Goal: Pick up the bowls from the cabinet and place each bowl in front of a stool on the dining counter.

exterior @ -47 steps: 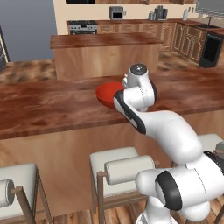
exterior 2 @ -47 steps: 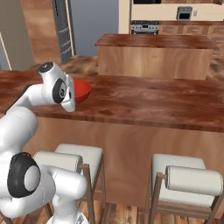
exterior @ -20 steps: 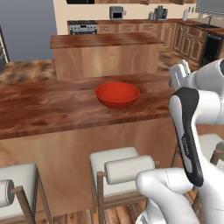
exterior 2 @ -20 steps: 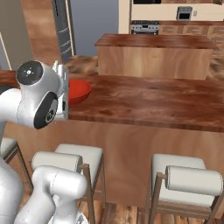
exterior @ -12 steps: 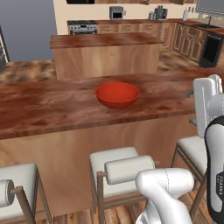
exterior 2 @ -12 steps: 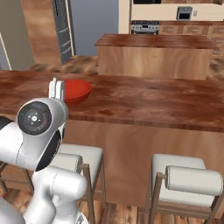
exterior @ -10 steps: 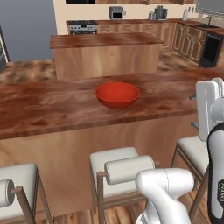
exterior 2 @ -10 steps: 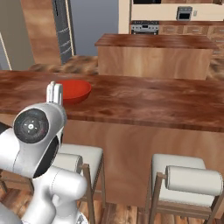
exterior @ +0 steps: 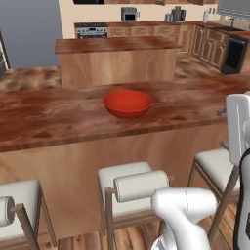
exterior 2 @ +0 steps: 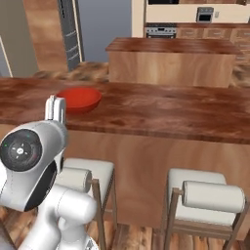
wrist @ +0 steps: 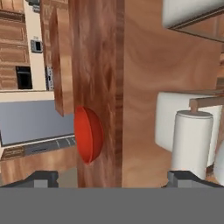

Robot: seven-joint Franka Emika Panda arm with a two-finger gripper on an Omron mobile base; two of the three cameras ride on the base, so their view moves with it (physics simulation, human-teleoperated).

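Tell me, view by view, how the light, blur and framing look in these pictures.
Left base view: flat, even light, a soft sheen on the red bowl, the white arm cropped at the right edge. Right base view: equally even, faint shading under the counter lip. Hand view: rolled sideways, the counter running vertically, coarse and slightly soft.

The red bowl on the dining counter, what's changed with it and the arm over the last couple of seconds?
The arm has drawn back from the red bowl toward the base, clear of the dining counter; the gripper stands open and empty. The bowl stayed where it was, upright on the counter above the stool. Counter and stools have not moved.
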